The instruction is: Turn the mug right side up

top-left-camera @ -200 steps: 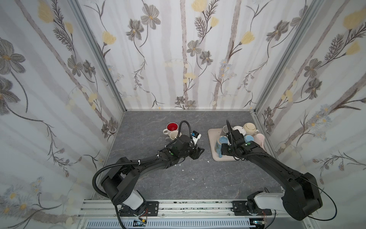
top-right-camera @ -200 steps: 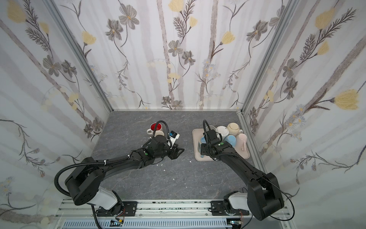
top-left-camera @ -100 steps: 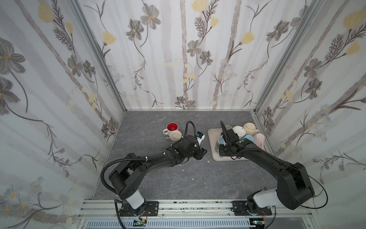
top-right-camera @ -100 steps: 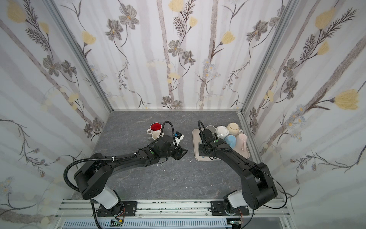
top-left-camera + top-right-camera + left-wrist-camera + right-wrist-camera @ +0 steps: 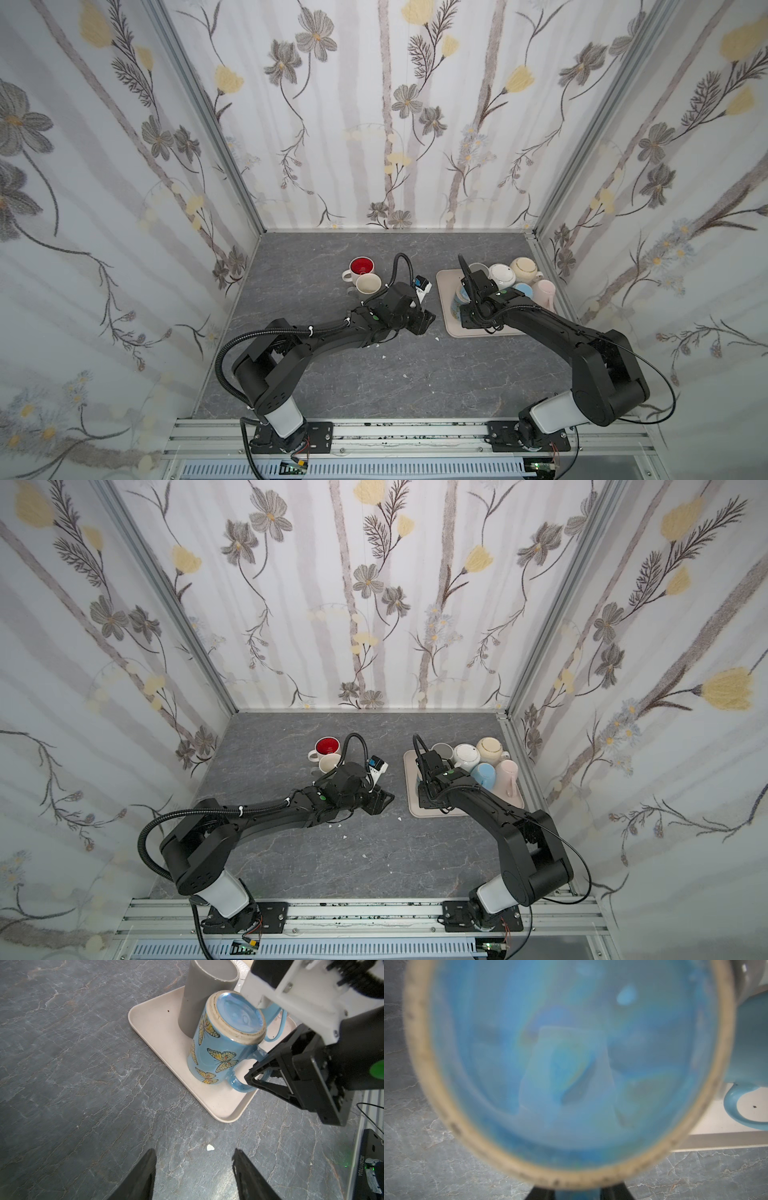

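One beige tray (image 5: 164,1028) on the grey table (image 5: 83,1064) carries the mug (image 5: 220,1053): pale blue, yellow butterflies, upside down with its base ring up. It stands by the tray's left edge, just beside a grey cup (image 5: 199,991).

The right gripper (image 5: 257,1069) is narrow on the mug's handle, a finger either side (clearest in the right wrist view). The left gripper (image 5: 193,1176) has its fingers apart and empty over bare table.

Only the left wrist view shows the butterflies. In both top views the arm hides most of the mug.

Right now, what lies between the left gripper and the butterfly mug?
The left wrist view shows only grey tabletop with a white chip, then bare beige tray before the butterfly mug.
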`<state>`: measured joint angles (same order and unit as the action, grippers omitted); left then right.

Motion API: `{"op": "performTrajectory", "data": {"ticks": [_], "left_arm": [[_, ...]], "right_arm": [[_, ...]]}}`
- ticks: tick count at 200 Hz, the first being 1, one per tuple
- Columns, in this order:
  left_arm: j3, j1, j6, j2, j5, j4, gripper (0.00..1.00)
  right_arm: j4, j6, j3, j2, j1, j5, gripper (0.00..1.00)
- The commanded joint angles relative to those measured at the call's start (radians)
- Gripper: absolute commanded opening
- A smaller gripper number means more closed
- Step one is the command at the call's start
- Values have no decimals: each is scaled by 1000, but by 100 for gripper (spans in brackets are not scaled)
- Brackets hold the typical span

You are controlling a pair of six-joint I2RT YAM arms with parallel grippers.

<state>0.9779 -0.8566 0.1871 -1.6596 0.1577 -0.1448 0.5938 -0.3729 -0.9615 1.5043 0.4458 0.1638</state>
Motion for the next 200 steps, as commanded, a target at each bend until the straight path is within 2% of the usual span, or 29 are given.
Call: {"op": "performTrajectory", "data": {"ticks": [1, 22, 41, 52, 88, 106, 142, 161, 200], "left_arm": [[6, -1, -9, 4, -7, 11, 59], [-6, -2, -11, 15, -13, 8, 59], [-12, -2, -14, 21, -17, 4, 59], [-12, -2, -15, 19, -15, 2, 59], [-7, -2, -11, 12, -6, -1, 59], [-13, -2, -9, 18, -7, -2, 59], [-24, -2, -14, 34, -21, -1, 59], [-30, -2, -11, 42, -21, -1, 59], [-41, -1, -12, 58, -29, 1, 59]], "right_arm": [[-20, 14, -6, -13, 1, 23, 20], [-36, 15, -7, -48, 0, 29, 18], [-32, 16, -14, -68, 1, 40, 27], [-26, 18, -17, -69, 1, 41, 28], [-30, 20, -7, -62, 2, 23, 11], [-33, 20, 0, -67, 1, 22, 10], [-28, 22, 0, -42, 2, 21, 24], [-32, 22, -2, -26, 2, 13, 25], [-44, 27, -5, -25, 2, 12, 13]]}}
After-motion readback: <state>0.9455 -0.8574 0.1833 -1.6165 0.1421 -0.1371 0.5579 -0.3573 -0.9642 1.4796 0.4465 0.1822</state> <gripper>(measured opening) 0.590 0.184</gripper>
